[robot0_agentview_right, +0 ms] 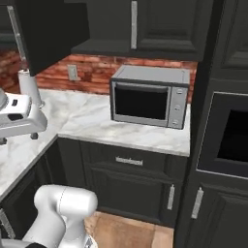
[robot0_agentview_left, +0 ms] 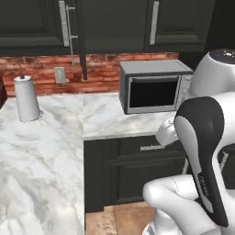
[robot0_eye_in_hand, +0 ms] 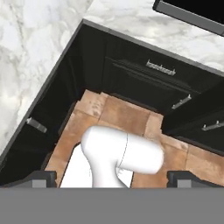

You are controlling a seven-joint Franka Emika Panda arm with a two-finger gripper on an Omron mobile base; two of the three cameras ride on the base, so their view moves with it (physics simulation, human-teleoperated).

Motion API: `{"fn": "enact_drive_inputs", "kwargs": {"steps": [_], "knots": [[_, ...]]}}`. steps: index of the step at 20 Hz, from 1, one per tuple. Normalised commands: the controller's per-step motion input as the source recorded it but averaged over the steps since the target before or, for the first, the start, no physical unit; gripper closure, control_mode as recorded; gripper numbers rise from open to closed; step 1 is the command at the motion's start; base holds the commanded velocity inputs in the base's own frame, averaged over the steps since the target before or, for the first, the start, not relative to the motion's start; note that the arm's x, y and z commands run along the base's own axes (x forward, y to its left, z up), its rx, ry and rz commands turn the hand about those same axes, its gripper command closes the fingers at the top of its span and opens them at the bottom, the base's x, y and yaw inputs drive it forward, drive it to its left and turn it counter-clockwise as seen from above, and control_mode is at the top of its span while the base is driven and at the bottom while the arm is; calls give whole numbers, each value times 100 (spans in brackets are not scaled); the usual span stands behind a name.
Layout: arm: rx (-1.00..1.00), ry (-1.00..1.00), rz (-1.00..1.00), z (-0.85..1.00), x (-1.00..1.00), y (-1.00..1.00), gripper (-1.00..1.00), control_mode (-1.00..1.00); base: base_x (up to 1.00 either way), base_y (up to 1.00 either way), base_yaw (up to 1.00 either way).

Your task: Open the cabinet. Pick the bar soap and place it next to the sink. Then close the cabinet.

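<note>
The black wall cabinet has its door [robot0_agentview_right: 58, 34] swung out toward me, with the long silver bar handle [robot0_agentview_right: 18, 38] at its free edge. In the left base view this door [robot0_agentview_left: 83, 55] shows edge-on. The space behind it is dark, and the bar soap is hidden. The sink is out of view. My gripper [robot0_agentview_right: 18, 138] hangs at the left above the floor in front of the counter and points down. In the hand view its fingertips [robot0_eye_in_hand: 41, 177] stand wide apart; the gripper [robot0_eye_in_hand: 114, 179] is open, holds nothing and looks down at the wooden floor.
A silver microwave [robot0_agentview_left: 153, 87] [robot0_agentview_right: 150, 94] stands on the marble counter [robot0_agentview_left: 41, 151] against the brick wall. A white paper-towel roll [robot0_agentview_left: 26, 98] stands in the back left corner. Low black cabinets [robot0_agentview_right: 131, 179] run below, and a tall oven column [robot0_agentview_right: 227, 135] closes the right side.
</note>
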Motion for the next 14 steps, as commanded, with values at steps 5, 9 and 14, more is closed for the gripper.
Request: {"fn": "enact_drive_inputs", "kwargs": {"steps": [5,9,14], "knots": [[0,0,0,0,0,0,-100,100,-6,0,-24],[0,0,0,0,0,0,-100,100,7,-9,0],[0,0,0,0,0,0,-100,100,48,-1,-22]]}}
